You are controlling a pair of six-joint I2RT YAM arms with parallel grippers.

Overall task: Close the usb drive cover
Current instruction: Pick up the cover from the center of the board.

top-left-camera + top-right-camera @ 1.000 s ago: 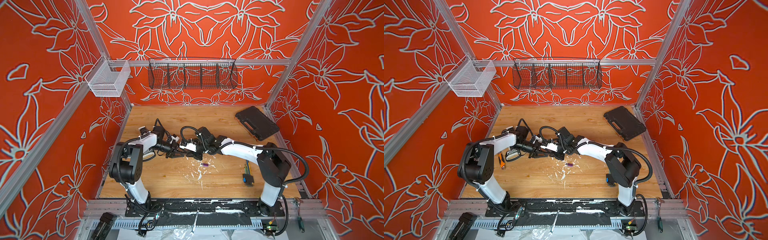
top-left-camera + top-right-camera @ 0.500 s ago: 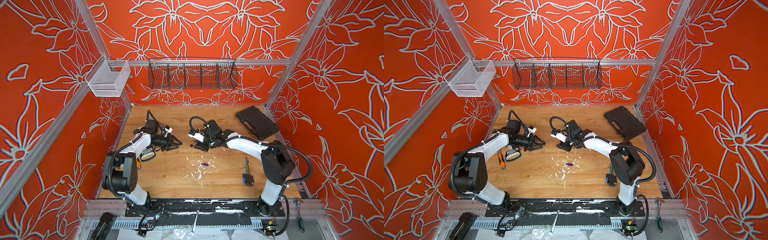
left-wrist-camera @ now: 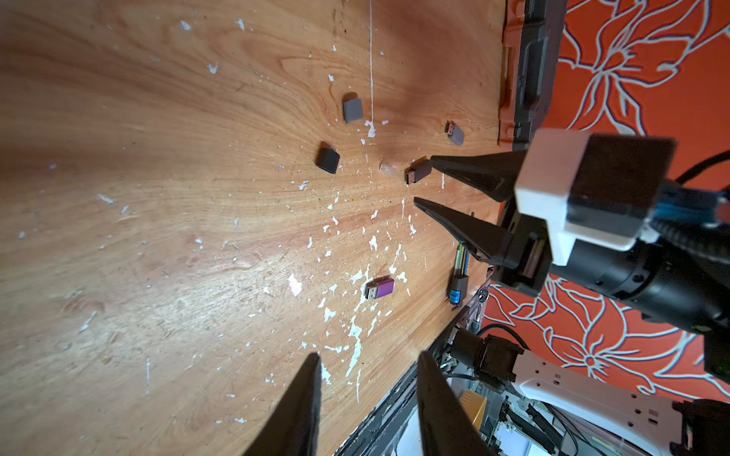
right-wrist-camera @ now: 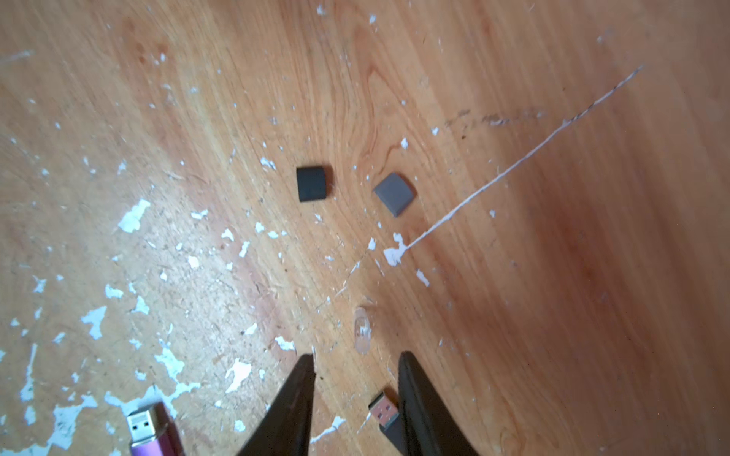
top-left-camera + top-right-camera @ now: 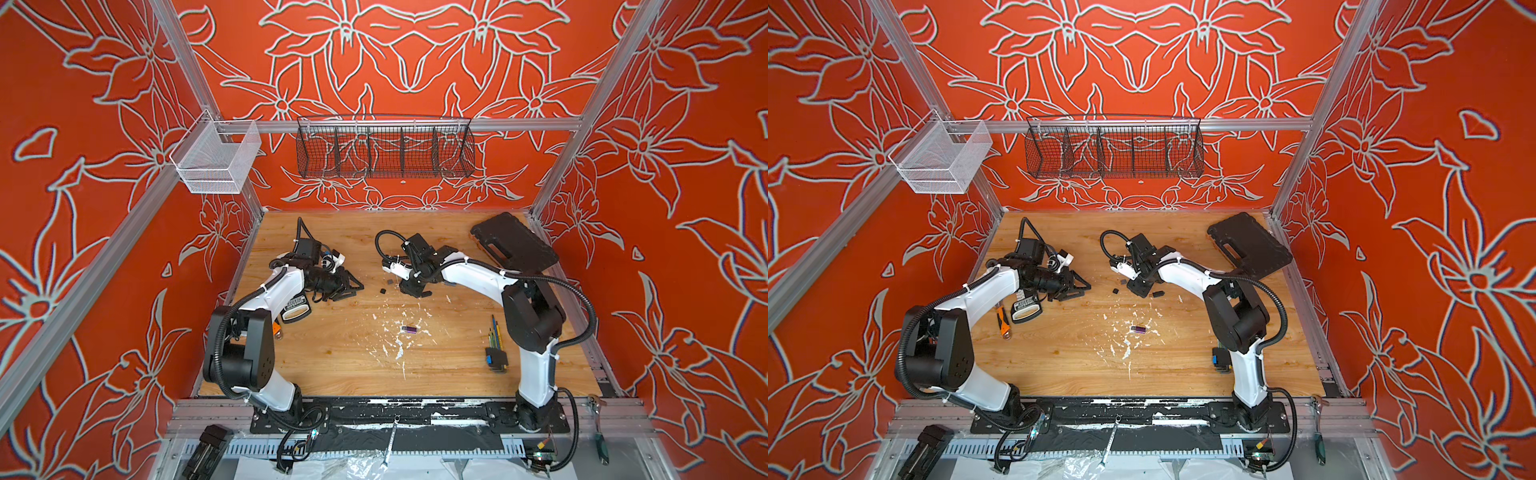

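Arms have drawn apart since meeting mid-counter a second ago.
- Left end effector (image 3: 369, 355): pulled back, jaws apart, empty.
- Right end effector (image 4: 355, 357): jaws apart, low over counter (image 4: 553, 276), uncapped dark usb drive (image 4: 385, 414) lying between them, unclamped.
- Dark cover (image 4: 312, 183) and grey cover (image 4: 395, 193): loose, ahead of its tips.
- Judgement: drive not capped; fresh grasp needed.

A small purple metal USB stick (image 3: 379, 287) lies flat on the wood, its silver plug bare. A dark grey plastic USB stick (image 4: 385, 418) and a lighter grey USB stick (image 3: 454, 133) lie flat too, also uncapped. A little black cap (image 4: 312, 183), a grey cap (image 4: 395, 193) and a clear cap (image 4: 363, 329) lie loose nearby.
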